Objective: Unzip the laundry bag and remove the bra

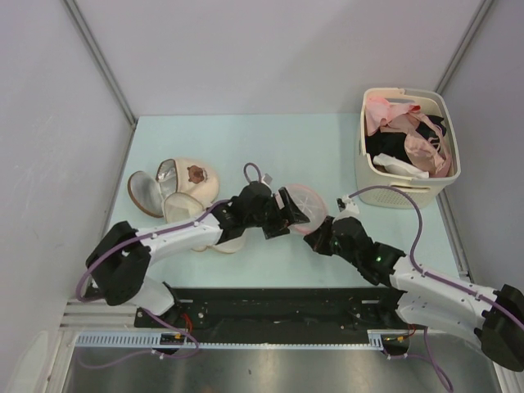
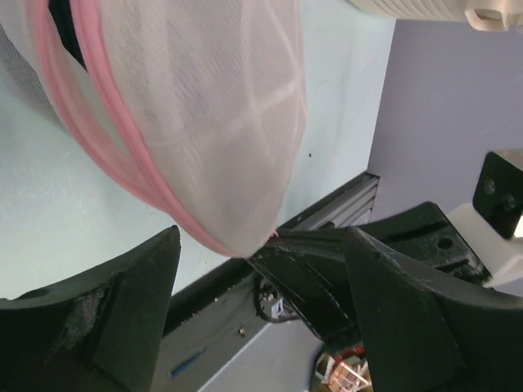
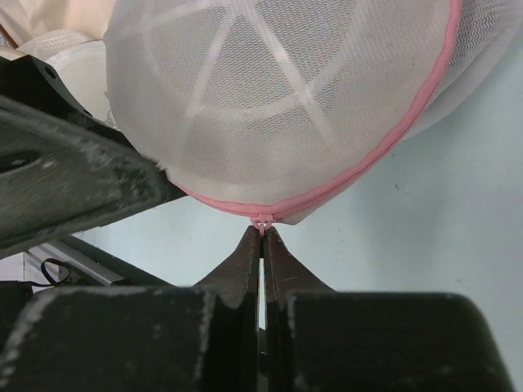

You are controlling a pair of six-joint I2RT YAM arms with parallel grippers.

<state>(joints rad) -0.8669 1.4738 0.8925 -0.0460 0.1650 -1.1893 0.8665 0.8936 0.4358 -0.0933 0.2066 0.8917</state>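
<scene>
The laundry bag (image 1: 304, 205), round white mesh with a pink zip rim and white ribs, lies mid-table between both grippers. My right gripper (image 3: 262, 233) is shut on the bag's small pink zip pull (image 3: 261, 222) at the near rim; in the top view it (image 1: 316, 236) sits at the bag's near right. My left gripper (image 2: 261, 238) is open, its fingers (image 2: 122, 310) wide apart on either side of the bag's lower edge (image 2: 237, 237); in the top view it (image 1: 285, 214) is at the bag's left. A dark patch (image 2: 64, 24) shows inside the rim; the bra is otherwise hidden.
A cream slotted basket (image 1: 383, 185) at the back right holds pale pink bras (image 1: 422, 139) and a black garment (image 1: 385, 145). Several beige laundry bags (image 1: 176, 190) lie at the left beside my left arm. Grey walls close in the table on three sides.
</scene>
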